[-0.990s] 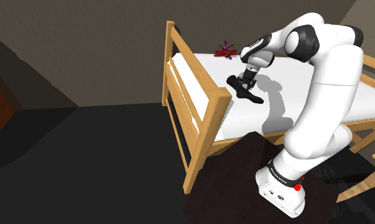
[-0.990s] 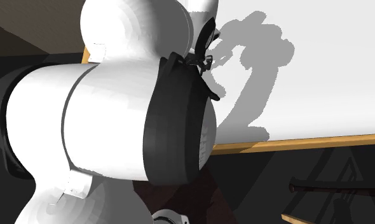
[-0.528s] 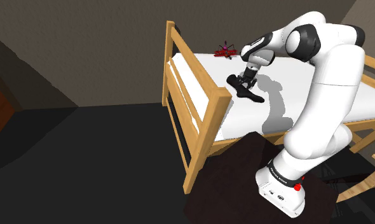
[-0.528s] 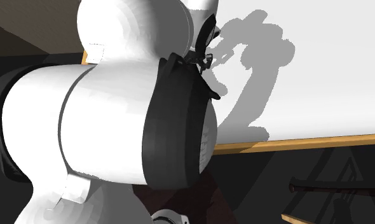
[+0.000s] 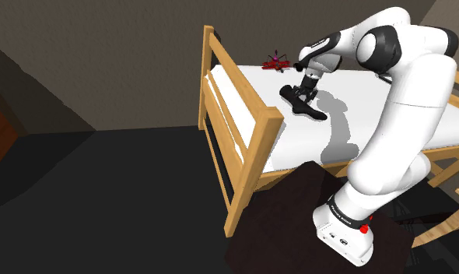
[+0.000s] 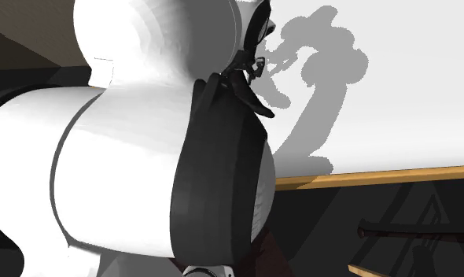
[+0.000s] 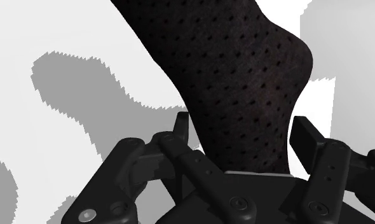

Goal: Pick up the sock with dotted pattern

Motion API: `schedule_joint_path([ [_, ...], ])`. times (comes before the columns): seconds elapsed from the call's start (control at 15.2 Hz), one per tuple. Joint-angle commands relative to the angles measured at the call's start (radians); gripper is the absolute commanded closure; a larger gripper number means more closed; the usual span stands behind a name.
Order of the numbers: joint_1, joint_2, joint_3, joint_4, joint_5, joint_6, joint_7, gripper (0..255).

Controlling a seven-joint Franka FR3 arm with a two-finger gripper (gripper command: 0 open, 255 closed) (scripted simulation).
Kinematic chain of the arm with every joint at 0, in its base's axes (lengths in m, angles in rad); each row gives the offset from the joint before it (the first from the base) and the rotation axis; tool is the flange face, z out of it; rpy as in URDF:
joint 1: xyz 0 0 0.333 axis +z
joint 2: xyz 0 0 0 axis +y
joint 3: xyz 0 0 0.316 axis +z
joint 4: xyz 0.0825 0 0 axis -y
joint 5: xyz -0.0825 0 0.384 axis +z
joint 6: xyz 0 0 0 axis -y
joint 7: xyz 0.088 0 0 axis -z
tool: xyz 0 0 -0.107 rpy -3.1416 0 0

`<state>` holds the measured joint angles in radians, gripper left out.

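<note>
Clamped on a black sock with tiny dots all over [image 7: 243, 76]: two black fingers [image 7: 306, 135], one on each side of it. From the wrist view, sock running away from the fingers, with a round bump like a heel on one side, over a white mattress [image 7: 84, 38] with grey shadow patches. In the shoulder view, same sock [image 5: 302, 103] hanging down from the fingers [image 5: 304, 86], over the white mattress [image 5: 298, 148] of a light wooden bed [image 5: 247, 132], not far from the bed's wooden end rail. Hard to tell whether the toe touches the mattress or hangs just over it. Just beside the sock, on the mattress, a grey shadow [image 5: 341, 128] of the arm. Farther back on the bed, well apart from the sock, a small red and dark thing [image 5: 276, 64], too little to name. Reaching over from the shoulder view's lower right, a big white arm with dark joints [image 5: 407, 101], standing on a dark box [image 5: 286, 226] on a dark floor [image 5: 103, 202]. Behind the bed, brownish walls [image 5: 119, 54]. In the second exterior view, the white arm [image 6: 120, 157] very close up, hiding much of the bed. Past it, the white mattress [image 6: 411, 79], its wooden edge [image 6: 380, 175] and the grey shadow [image 6: 317, 79].
</note>
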<state>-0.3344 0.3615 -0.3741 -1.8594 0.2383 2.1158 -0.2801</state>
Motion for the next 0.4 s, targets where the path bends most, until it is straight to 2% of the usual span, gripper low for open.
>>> schedule_joint_path([
  [0.0, 0.002, -0.014, -0.003, 0.012, -0.008, -0.024, 0.006, 255],
  [0.33, 0.004, -0.034, -0.008, 0.029, -0.019, -0.059, 0.015, 255],
])
